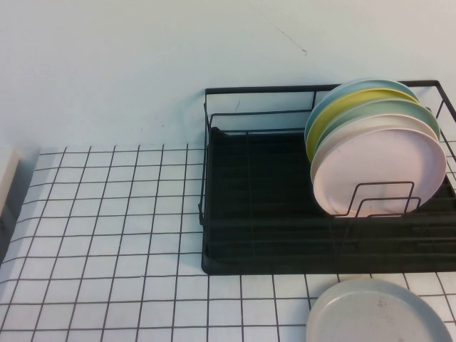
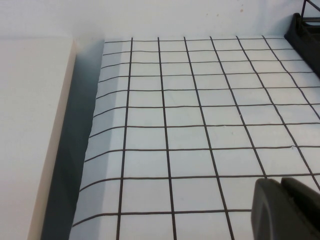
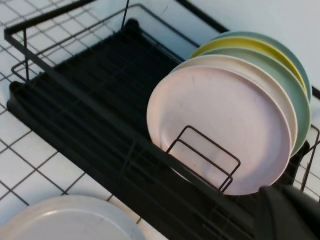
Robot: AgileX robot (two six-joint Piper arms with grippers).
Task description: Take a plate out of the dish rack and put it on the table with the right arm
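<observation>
The pale grey plate [image 1: 377, 313] lies flat on the tiled table [image 1: 107, 214], just in front of the black dish rack [image 1: 249, 214]. It also shows in the right wrist view as the grey plate [image 3: 65, 220] beside the dish rack [image 3: 90, 100]. My right gripper [image 3: 279, 191] hovers over the rack's near corner, by the pink plate [image 3: 220, 125], fingers shut and holding nothing. It does not appear in the high view. My left gripper [image 2: 280, 181] is shut and empty, low over the bare table [image 2: 190, 110], away from the rack.
In the rack's right end stand a pink plate [image 1: 381, 171], then green, yellow and blue plates behind it. A white block [image 2: 30, 125] borders the table's left edge. The wall rises right behind the rack.
</observation>
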